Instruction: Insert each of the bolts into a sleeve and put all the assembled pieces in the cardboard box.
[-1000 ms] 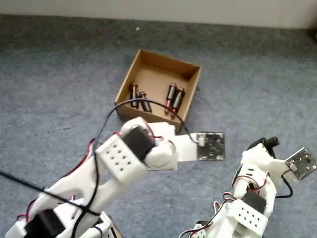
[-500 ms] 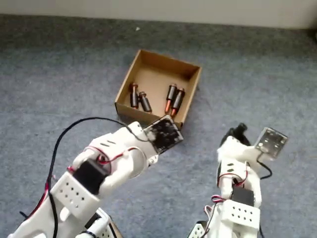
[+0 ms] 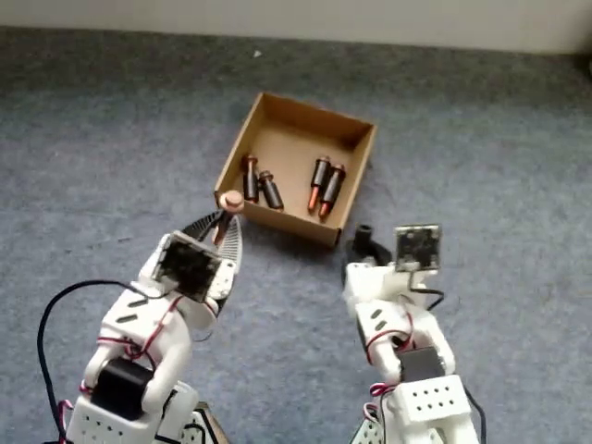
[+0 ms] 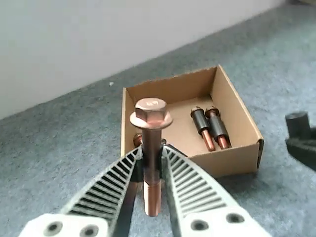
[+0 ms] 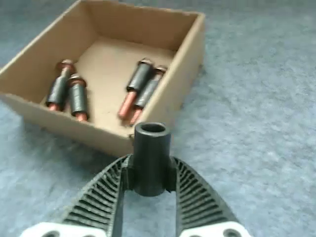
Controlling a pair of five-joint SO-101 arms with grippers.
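Now my left end effector (image 4: 151, 154) is clamped on an upright bolt (image 4: 151, 140), my right end effector (image 5: 149, 168) on a sleeve (image 5: 150, 148), both near the cardboard box (image 3: 277, 220) holding four assembled pieces (image 3: 324, 185).

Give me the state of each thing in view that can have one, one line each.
bolt: bare, no sleeve on it, clamped by its shank, head past the fingertips
sleeve: empty, open end showing, clamped
cardboard box: open, on the carpet
assembled pieces: four, lying flat in the box in two pairs
left gripper: fingers shut on the bolt
right gripper: fingers shut on the sleeve
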